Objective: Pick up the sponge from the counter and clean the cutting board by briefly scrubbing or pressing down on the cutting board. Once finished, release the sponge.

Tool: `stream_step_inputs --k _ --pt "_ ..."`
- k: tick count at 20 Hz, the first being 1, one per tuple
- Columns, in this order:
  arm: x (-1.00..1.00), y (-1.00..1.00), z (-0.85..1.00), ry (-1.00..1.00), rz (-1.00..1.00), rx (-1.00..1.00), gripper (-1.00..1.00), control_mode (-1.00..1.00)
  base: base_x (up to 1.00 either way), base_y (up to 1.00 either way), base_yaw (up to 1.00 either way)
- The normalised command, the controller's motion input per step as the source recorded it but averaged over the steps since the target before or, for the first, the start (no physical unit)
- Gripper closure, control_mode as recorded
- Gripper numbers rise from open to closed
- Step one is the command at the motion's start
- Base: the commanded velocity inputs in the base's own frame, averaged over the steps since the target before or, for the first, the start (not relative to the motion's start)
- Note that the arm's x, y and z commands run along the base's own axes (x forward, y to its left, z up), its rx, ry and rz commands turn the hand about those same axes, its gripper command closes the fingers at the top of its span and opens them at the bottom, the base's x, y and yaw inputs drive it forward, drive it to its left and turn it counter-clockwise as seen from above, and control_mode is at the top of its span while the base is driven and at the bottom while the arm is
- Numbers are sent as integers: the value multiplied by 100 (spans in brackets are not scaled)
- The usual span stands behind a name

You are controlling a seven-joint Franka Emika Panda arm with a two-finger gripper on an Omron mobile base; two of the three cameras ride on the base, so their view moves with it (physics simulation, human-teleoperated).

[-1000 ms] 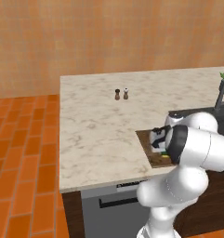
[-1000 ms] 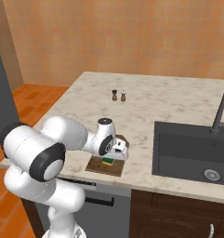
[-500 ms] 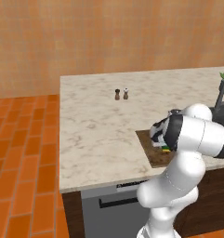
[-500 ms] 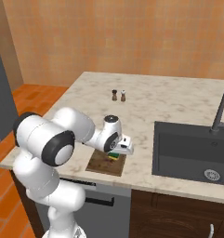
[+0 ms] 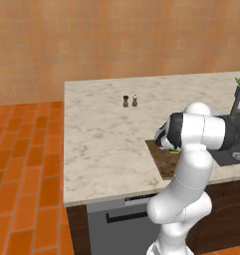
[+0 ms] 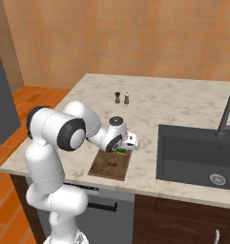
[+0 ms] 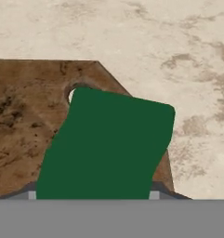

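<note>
My pincer (image 6: 126, 148) grips the sponge (image 7: 106, 146) right on the far end of the cutting board (image 6: 109, 164), by its handle hole (image 7: 72, 93), on the bench (image 6: 183, 107).

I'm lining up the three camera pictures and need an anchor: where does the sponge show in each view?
Left base view: the sponge is a sliver of green and yellow at the arm's edge, over the cutting board.
Right base view: a green-yellow bit under the gripper, at the board's far end.
Hand view: the big green block at lower centre, covering part of the board's handle hole.
Shared landmark: the dark brown cutting board on the counter.
</note>
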Motion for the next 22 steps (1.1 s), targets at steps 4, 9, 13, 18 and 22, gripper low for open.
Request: stream_step_inputs --k 4,9,13,18,22 --pt "-24 -36 -29 0 0 0 100 -100 0 0 0" --pt "-96 -32 -41 0 2 -2 100 -100 0 0 0" --pt "-100 0 -46 0 14 -11 100 -100 0 0 0" --pt "-100 8 -47 0 19 -10 100 -100 0 0 0" --pt "-72 14 -2 13 10 -1 100 -100 0 0 0"
